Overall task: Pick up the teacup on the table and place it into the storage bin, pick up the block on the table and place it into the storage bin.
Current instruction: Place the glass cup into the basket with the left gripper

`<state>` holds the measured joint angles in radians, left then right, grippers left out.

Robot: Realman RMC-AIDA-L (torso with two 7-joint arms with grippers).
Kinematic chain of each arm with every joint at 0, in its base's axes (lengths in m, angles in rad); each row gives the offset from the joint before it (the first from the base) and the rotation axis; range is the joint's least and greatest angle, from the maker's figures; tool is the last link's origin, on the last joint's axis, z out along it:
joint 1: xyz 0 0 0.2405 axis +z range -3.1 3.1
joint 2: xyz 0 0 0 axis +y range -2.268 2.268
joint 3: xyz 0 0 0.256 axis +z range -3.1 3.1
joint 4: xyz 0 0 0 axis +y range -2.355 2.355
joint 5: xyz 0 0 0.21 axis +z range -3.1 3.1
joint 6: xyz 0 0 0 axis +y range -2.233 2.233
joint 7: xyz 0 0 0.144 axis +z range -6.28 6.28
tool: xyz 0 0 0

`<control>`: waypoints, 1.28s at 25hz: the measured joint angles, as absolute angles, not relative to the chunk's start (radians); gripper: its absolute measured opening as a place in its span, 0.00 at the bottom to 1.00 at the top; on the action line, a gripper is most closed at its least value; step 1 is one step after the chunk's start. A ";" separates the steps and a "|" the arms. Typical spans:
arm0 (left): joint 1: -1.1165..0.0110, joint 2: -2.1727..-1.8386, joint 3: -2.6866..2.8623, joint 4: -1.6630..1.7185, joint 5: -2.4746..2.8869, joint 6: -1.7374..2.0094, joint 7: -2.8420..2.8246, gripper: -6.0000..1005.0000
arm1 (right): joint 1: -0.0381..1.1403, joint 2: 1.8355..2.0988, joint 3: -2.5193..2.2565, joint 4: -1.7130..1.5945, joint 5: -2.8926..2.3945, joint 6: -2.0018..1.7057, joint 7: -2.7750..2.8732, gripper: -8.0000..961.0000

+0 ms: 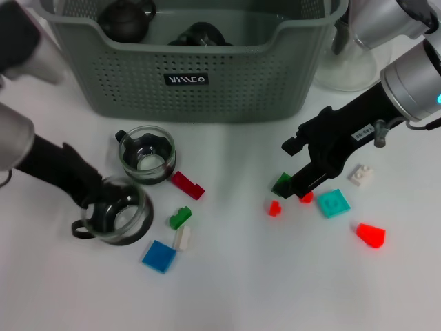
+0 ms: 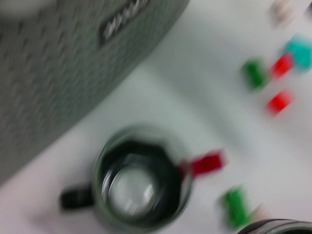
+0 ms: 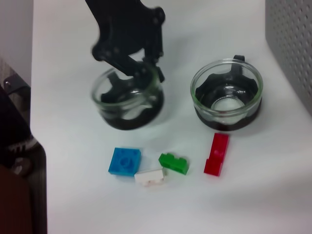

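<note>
A glass teacup (image 1: 117, 212) with a dark inner holder stands at the front left, and my left gripper (image 1: 102, 195) is shut on its rim; the right wrist view shows this grip (image 3: 146, 73) on the cup (image 3: 127, 100). A second teacup (image 1: 147, 155) (image 2: 139, 185) (image 3: 226, 95) stands free just behind it. The grey-green storage bin (image 1: 200, 83) sits at the back centre. My right gripper (image 1: 291, 167) hovers open right of centre, its lower fingertip beside a dark green block (image 1: 281, 185).
Loose blocks lie around: red bar (image 1: 187, 185), green (image 1: 180, 217), white (image 1: 182, 236), blue (image 1: 159, 256), small red (image 1: 274, 207), teal (image 1: 333, 203), white (image 1: 360, 175), red cone (image 1: 371, 234). Dark items (image 1: 124, 17) sit in the bin. A glass teapot (image 1: 351, 65) stands at the back right.
</note>
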<state>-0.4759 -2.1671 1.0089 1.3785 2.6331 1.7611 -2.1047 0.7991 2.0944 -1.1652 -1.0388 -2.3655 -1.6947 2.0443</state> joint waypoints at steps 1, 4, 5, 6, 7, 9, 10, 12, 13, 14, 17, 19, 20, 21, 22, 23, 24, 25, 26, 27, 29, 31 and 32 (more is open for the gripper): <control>-0.484 -2.166 0.968 1.398 2.595 1.806 -2.105 0.06 | 0.799 2.091 -1.162 -1.039 -2.366 -1.706 2.045 0.95; -0.522 -2.164 0.834 1.450 2.483 1.914 -2.111 0.06 | 0.799 2.080 -1.140 -1.040 -2.367 -1.744 2.046 0.95; -0.540 -2.163 0.788 1.464 2.439 1.946 -2.117 0.06 | 0.799 2.075 -1.126 -1.040 -2.367 -1.763 2.045 0.95; -0.566 -2.160 0.740 1.474 2.394 1.962 -2.126 0.06 | 0.799 2.070 -1.113 -1.042 -2.367 -1.780 2.044 0.95; -0.582 -2.157 0.719 1.480 2.366 1.968 -2.134 0.06 | 0.800 2.065 -1.099 -1.042 -2.366 -1.794 2.044 0.95; -0.629 -2.147 0.687 1.491 2.304 1.941 -2.158 0.06 | 0.800 2.054 -1.073 -1.043 -2.367 -1.816 2.044 0.95; -0.656 -2.141 0.684 1.494 2.283 1.904 -2.170 0.06 | 0.799 2.048 -1.060 -1.044 -2.367 -1.827 2.045 0.95; -0.695 -2.133 0.692 1.489 2.275 1.848 -2.187 0.06 | 0.797 2.039 -1.037 -1.044 -2.369 -1.844 2.046 0.95; -0.715 -2.129 0.700 1.482 2.275 1.817 -2.195 0.06 | 0.797 2.034 -1.026 -1.045 -2.370 -1.854 2.047 0.95; -0.747 -2.118 0.724 1.456 2.290 1.758 -2.215 0.06 | 0.796 2.030 -1.015 -1.045 -2.370 -1.861 2.049 0.95; -0.804 -2.086 0.793 1.376 2.331 1.646 -2.259 0.06 | 0.792 2.016 -0.982 -1.045 -2.371 -1.881 2.059 0.95; -0.844 -2.063 0.844 1.312 2.372 1.560 -2.291 0.06 | 0.790 2.008 -0.965 -1.045 -2.372 -1.888 2.067 0.95; -0.867 -2.053 0.863 1.276 2.399 1.513 -2.306 0.06 | 0.789 2.004 -0.956 -1.043 -2.372 -1.890 2.071 0.95; -0.887 -2.045 0.877 1.245 2.422 1.477 -2.317 0.06 | 0.788 2.000 -0.951 -1.040 -2.372 -1.892 2.074 0.95; -0.912 -2.037 0.886 1.197 2.453 1.433 -2.328 0.06 | 0.788 1.996 -0.947 -1.037 -2.373 -1.894 2.076 0.95; -0.936 -2.031 0.889 1.156 2.486 1.397 -2.338 0.06 | 0.788 1.995 -0.946 -1.035 -2.375 -1.895 2.079 0.95; -0.959 -2.027 0.891 1.117 2.521 1.364 -2.347 0.06 | 0.787 1.994 -0.946 -1.033 -2.378 -1.895 2.082 0.95; -0.978 -2.024 0.891 1.080 2.556 1.333 -2.356 0.06 | 0.787 1.994 -0.946 -1.032 -2.382 -1.895 2.083 0.95; -0.997 -2.022 0.891 1.046 2.586 1.307 -2.365 0.06 | 0.787 1.994 -0.946 -1.032 -2.388 -1.895 2.084 0.95; -1.021 -2.020 0.891 1.006 2.626 1.272 -2.378 0.06 | 0.787 1.994 -0.946 -1.032 -2.392 -1.895 2.085 0.95; -1.055 -2.019 0.891 0.948 2.685 1.228 -2.397 0.06 | 0.787 1.993 -0.947 -1.032 -2.399 -1.895 2.092 0.95; -1.090 -2.018 0.891 0.884 2.746 1.182 -2.415 0.06 | 0.787 1.993 -0.948 -1.031 -2.401 -1.894 2.096 0.95; -1.109 -2.020 0.892 0.847 2.776 1.155 -2.422 0.06 | 0.787 1.993 -0.948 -1.031 -2.402 -1.893 2.097 0.95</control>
